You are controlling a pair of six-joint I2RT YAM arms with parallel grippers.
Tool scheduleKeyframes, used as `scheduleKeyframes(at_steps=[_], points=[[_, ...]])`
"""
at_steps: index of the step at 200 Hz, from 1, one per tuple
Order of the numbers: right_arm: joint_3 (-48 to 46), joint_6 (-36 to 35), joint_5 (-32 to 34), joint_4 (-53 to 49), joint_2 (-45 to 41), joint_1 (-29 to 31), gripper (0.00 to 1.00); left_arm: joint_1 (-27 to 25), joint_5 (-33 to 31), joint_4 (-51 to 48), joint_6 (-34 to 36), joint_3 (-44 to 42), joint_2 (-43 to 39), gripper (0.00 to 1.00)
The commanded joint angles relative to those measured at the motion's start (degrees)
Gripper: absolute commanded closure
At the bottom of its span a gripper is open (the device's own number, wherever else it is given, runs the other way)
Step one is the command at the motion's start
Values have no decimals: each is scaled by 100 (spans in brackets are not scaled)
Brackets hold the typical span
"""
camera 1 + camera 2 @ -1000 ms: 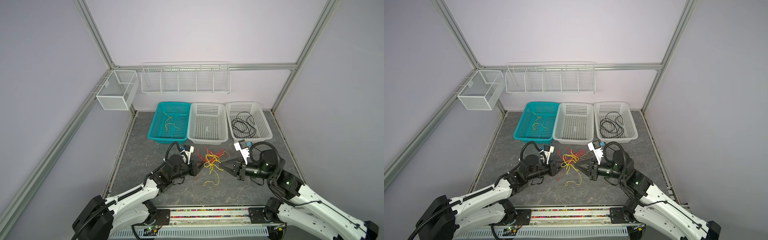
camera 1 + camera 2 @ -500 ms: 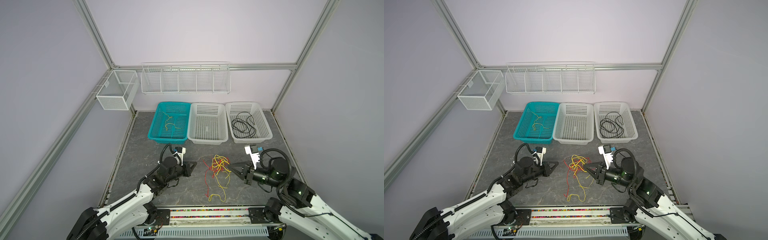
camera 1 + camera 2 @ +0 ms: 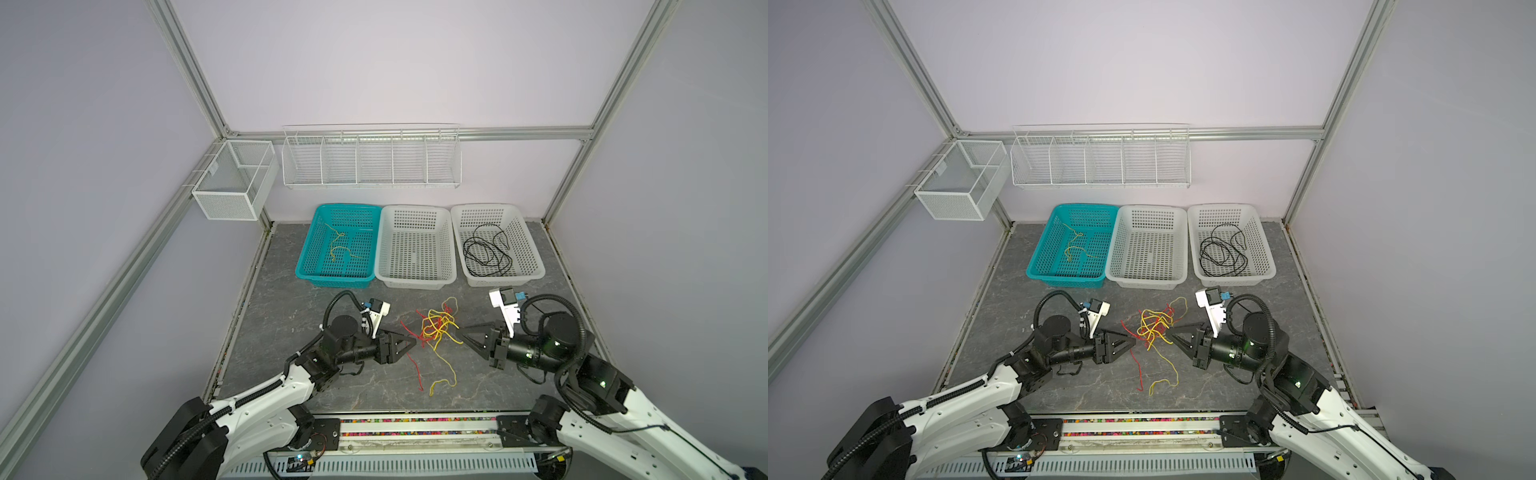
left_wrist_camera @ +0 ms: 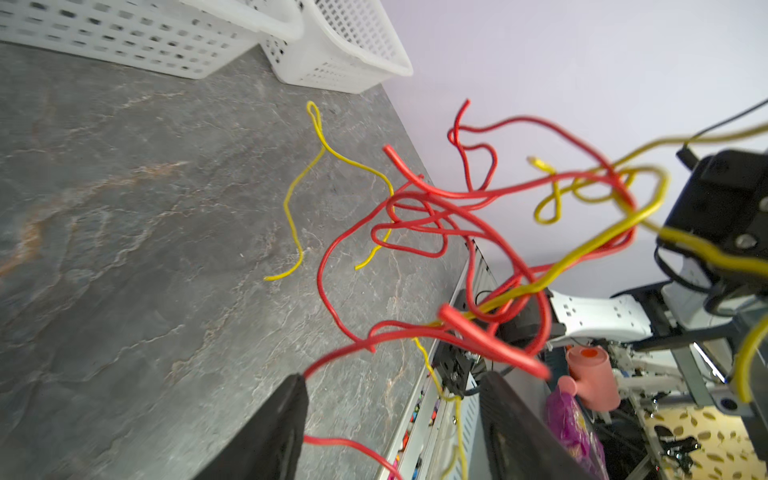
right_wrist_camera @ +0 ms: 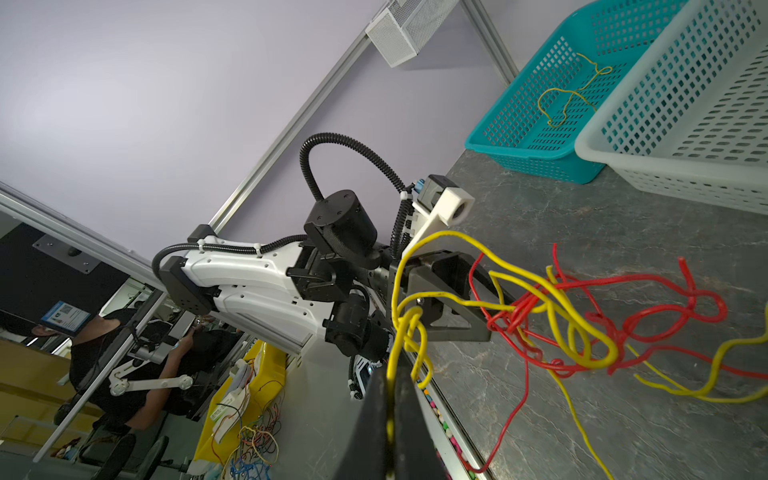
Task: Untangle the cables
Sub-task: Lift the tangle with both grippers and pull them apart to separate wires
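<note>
Enclosure, pale lilac walls on three sides, evenly lit, framed by aluminium posts at 11 and 1 o'clock — dark grey marbled floor at 6 o'clock, white wire rack on the back wall at 12, white mesh box at 10.

A second ago the left gripper was clamped; now its jaws stand apart, with red cable loose in front of them. Half a second ago it had drawn back toward 9 o'clock — it has since returned toward 3 o'clock, close beside the tangle of cables. The right gripper has backed slightly toward 3 o'clock since a second ago. The tangle followed, and its tails now trail farther toward 6 o'clock.
</note>
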Motion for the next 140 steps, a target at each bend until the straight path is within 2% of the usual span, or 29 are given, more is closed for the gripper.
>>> scheduleKeyframes(at_steps=[1, 55, 98, 117, 140], points=[[322, -42, -253, 396, 107, 30, 94, -100, 109, 108, 487, -7, -37, 33], [502, 121, -685, 750, 275, 39, 94, -125, -84, -297, 831, 105, -91, 32], [451, 178, -709, 864, 268, 74, 94, -161, -37, 40, 675, 126, -48, 34], [430, 194, -702, 900, 242, 83, 94, -161, 38, 254, 555, 91, -57, 41], [433, 202, -665, 883, 180, 84, 94, -161, 70, 319, 496, 46, -71, 55]])
